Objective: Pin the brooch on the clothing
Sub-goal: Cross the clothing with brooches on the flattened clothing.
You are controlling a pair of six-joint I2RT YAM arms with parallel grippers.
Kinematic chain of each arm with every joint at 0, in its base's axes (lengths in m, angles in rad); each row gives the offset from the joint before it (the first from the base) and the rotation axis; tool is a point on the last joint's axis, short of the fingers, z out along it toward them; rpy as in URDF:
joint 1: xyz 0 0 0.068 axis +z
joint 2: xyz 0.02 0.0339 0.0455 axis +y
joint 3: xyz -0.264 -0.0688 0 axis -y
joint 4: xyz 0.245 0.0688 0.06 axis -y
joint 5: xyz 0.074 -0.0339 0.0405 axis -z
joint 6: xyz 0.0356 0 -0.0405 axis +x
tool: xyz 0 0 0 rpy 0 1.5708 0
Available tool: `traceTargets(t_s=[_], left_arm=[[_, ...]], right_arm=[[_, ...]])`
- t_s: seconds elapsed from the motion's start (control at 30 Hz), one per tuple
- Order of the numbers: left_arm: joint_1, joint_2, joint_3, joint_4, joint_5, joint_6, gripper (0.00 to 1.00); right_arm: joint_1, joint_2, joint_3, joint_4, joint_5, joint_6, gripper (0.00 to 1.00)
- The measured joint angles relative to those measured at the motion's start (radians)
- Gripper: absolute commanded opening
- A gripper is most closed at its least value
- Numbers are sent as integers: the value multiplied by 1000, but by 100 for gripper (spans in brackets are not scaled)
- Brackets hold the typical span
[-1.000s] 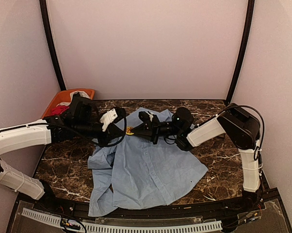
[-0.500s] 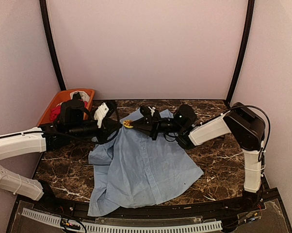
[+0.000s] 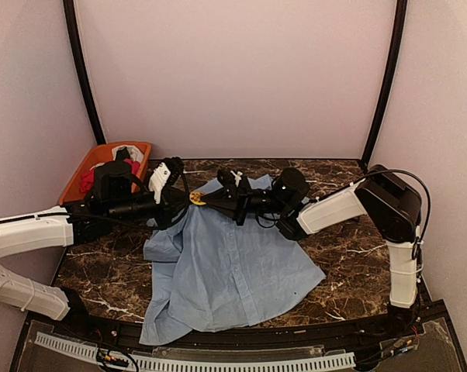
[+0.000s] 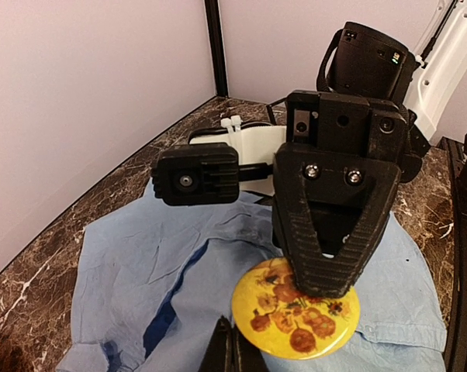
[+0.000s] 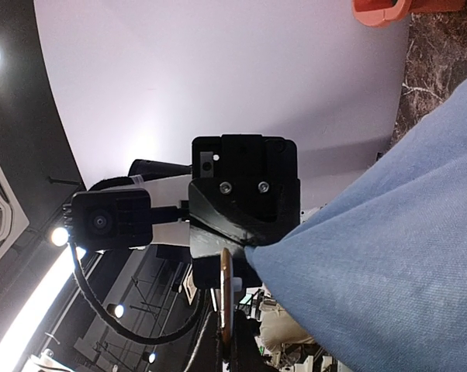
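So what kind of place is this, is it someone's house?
Probably a robot test booth, not a house: plain pale walls box in one marble-patterned table, and a left arm and right arm are mounted at its near edge.

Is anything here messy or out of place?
The shirt lies rumpled and askew on the table, its left side bunched in folds and its top drawn up to the yellow brooch. Nothing looks spilled or broken.
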Motion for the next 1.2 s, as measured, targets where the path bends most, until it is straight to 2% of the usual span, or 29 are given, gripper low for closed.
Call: traceTargets(t_s=[0.87, 1.2], left_arm=[[0, -15, -6, 0, 11, 0, 1], [1, -15, -6, 0, 30, 0, 1]], right_arm=[[-39, 24, 7, 2, -14, -18, 0], [-56, 57, 52, 16, -82, -62, 0]])
